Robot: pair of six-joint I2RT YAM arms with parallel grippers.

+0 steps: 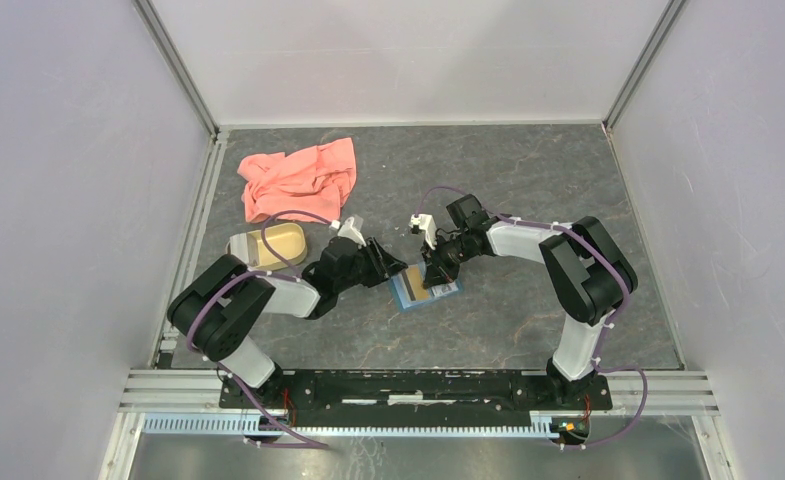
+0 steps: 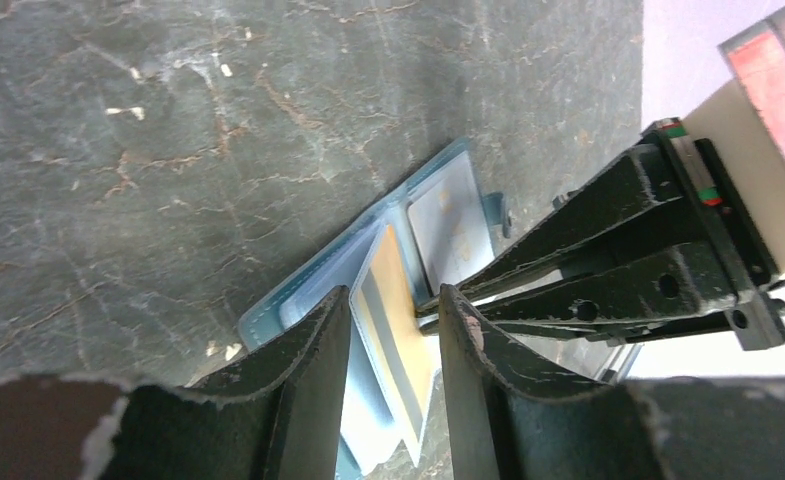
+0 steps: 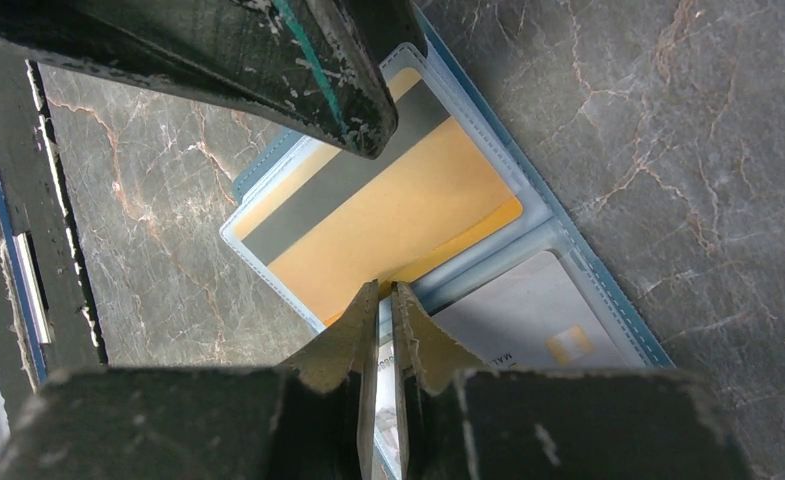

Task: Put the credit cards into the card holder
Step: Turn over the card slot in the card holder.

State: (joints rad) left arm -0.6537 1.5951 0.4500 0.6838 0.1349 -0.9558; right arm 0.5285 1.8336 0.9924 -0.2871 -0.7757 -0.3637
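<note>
The teal card holder lies open on the dark table between both arms. A gold-yellow credit card with a dark stripe sits in a clear sleeve of the card holder. A pale card with a chip fills the pocket beside it. My right gripper is shut, its tip at the holder's fold beside the gold card. My left gripper is open, its fingers straddling the raised sleeve with the gold card. The right gripper meets the left gripper over the holder.
A salmon-pink cloth lies crumpled at the back left. A tan oval dish sits beside the left arm. White walls with metal rails close in the table on three sides.
</note>
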